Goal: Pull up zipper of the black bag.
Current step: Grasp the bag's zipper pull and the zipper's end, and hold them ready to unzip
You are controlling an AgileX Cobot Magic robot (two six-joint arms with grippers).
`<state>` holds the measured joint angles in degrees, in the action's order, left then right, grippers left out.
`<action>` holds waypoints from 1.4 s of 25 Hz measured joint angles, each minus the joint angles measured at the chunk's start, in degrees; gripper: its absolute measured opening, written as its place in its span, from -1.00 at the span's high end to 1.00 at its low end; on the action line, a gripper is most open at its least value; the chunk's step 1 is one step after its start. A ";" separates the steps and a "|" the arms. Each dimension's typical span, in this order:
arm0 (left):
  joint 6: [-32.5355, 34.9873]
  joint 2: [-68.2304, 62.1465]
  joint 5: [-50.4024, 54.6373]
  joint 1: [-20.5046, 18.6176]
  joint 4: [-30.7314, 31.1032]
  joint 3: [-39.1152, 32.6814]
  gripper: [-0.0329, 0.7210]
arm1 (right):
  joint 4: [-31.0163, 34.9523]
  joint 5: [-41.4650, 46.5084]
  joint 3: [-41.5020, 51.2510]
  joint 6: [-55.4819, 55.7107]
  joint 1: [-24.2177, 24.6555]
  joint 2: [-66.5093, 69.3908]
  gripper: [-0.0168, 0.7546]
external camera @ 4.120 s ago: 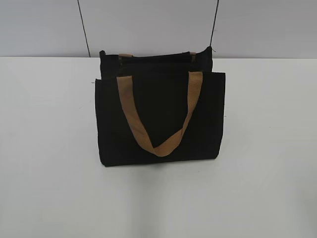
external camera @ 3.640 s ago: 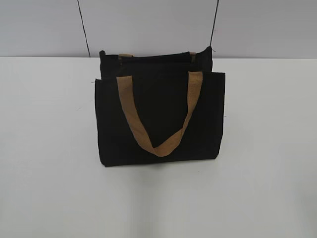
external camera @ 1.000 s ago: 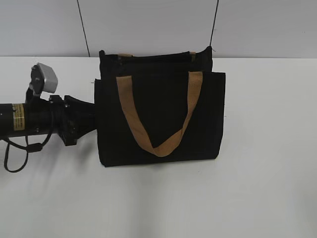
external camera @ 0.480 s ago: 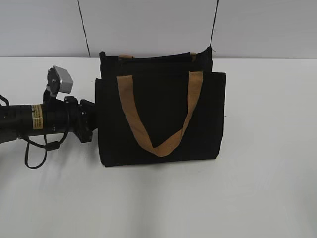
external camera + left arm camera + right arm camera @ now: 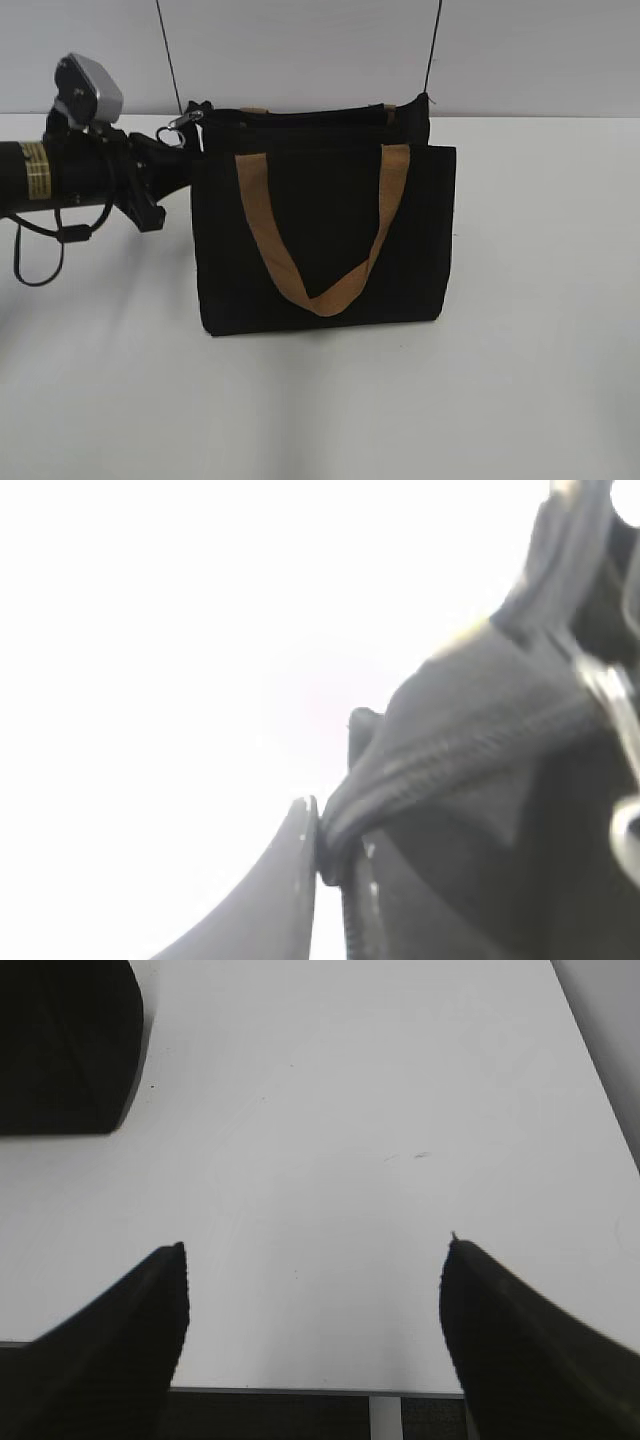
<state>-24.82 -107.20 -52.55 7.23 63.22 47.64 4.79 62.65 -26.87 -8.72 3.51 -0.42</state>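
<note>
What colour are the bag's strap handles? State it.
Tan-brown strap handles on the black bag; clearest in the exterior view.

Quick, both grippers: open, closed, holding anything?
Left gripper: closed on the bag's zipper-end corner.
Right gripper: open, empty, over the table.

Gripper (image 5: 335, 865) pinching black bag (image 5: 470, 780) corner

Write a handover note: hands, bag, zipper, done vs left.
Left hand: shut on the fabric at the zipper's end, at the upper left corner of the black bag.
Right hand: open, over bare table, away from the bag.
Bag stands upright mid-table; silver ring pull sits at the left end by the left hand.
Done: corner held.
Left: the right hand likely has to take the pull and run it along the top edge.
</note>
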 joint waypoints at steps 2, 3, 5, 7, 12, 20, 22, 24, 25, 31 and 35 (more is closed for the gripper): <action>0.00 3.95 3.73 0.00 0.00 0.00 0.85 | 0.00 0.00 0.00 0.00 0.00 0.00 -0.59; 0.00 6.01 5.47 0.00 0.00 0.00 0.85 | 0.00 0.00 0.00 0.00 0.00 0.00 -0.59; -0.30 9.64 8.23 0.00 0.00 -0.02 0.85 | 0.00 0.00 0.00 0.00 0.00 0.00 -0.59; -2.17 12.07 10.47 0.00 0.30 -0.02 0.85 | 0.05 0.00 0.00 0.00 0.00 0.00 -0.59; -8.47 15.11 11.95 0.00 4.10 -0.02 0.85 | 0.05 0.00 0.00 0.00 0.00 0.00 -0.59; -13.81 17.16 13.77 0.06 5.42 -0.02 0.85 | 0.98 0.00 0.00 0.06 0.00 0.00 -0.59; -14.99 17.16 13.82 0.06 5.42 -0.02 0.85 | 1.55 -0.14 -0.06 0.79 0.00 0.00 -0.59; -16.02 17.16 13.52 0.06 5.48 -0.02 0.85 | 3.14 -0.86 -1.18 1.55 0.00 1.56 -0.59; -16.38 17.16 13.40 0.06 5.48 -0.02 0.85 | 4.30 -1.91 -2.13 1.76 0.00 3.45 -0.59; -16.69 17.16 13.35 0.06 5.52 -0.02 0.85 | 9.96 -12.63 -4.30 1.47 0.00 15.82 -0.59; -16.74 17.16 13.31 0.06 5.52 -0.02 0.85 | 15.21 -16.92 -6.75 -1.84 0.00 24.77 -0.59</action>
<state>-41.57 -90.04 -39.24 7.30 68.74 47.62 20.00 45.72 -33.62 -10.56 3.51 24.36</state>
